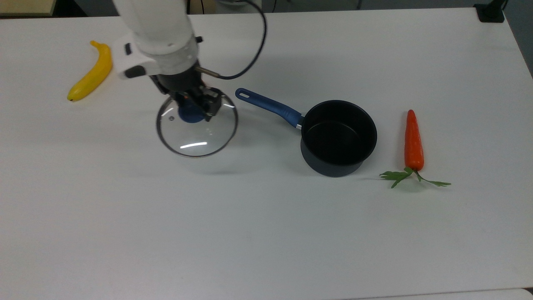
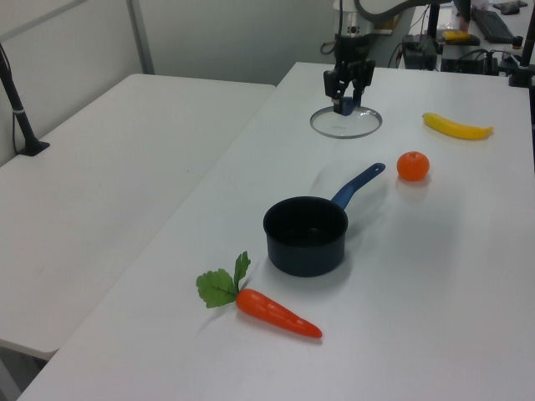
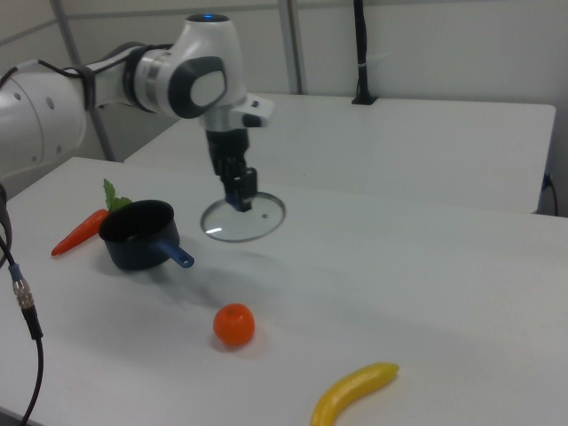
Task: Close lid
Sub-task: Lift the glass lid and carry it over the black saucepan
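The round glass lid (image 1: 198,131) (image 2: 345,123) (image 3: 244,220) hangs level in the air above the table, held by its blue knob (image 1: 190,113). My gripper (image 1: 193,106) (image 2: 347,88) (image 3: 240,188) is shut on that knob from above. The dark saucepan (image 1: 338,137) (image 2: 306,235) (image 3: 138,235) with a blue handle (image 1: 268,106) stands open on the table, to the right of the lid in the top view. The lid's rim sits just left of the handle's tip in the top view.
A banana (image 1: 90,76) (image 2: 457,127) (image 3: 353,392) lies at the top view's far left. An orange fruit (image 2: 413,165) (image 3: 234,325) rests near the pan handle. A carrot with green leaves (image 1: 413,143) (image 2: 269,308) (image 3: 82,229) lies right of the pan in the top view.
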{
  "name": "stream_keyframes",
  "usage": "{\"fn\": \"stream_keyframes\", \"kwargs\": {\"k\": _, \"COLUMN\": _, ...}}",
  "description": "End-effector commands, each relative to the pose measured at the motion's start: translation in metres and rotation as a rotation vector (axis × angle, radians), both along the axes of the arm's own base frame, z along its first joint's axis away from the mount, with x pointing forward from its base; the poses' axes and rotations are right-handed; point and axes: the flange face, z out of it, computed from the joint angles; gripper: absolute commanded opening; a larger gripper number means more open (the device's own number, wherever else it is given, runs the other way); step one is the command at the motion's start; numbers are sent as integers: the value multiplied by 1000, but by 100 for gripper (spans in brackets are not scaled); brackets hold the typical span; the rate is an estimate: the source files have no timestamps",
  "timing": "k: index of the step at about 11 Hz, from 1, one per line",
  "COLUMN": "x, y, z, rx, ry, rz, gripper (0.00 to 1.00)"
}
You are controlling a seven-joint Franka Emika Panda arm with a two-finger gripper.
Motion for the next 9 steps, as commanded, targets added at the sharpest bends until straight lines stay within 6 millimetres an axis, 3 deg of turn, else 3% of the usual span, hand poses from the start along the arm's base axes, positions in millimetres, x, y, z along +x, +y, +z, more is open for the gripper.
{"fn": "stream_keyframes", "kwargs": {"k": 1, "x": -9, "y": 77, "z": 12, "rx": -2, "ry": 11, "rz": 16, "gripper": 56}}
{"fn": "stream_keyframes", "kwargs": {"k": 5, "x": -31, "y": 185, "z": 9, "rx": -38, "ry": 13, "rz": 90, "gripper": 56}}
{"fn": "stream_keyframes", "kwargs": {"k": 8, "x": -46, "y": 238, "z": 6, "rx": -48, "ry": 5, "rz": 101, "gripper": 56}}
{"fn": "stream_keyframes", "kwargs": {"k": 9, "x": -48, "y": 248, "z": 4, "rx": -47, "ry": 4, "rz": 100, "gripper": 56}}
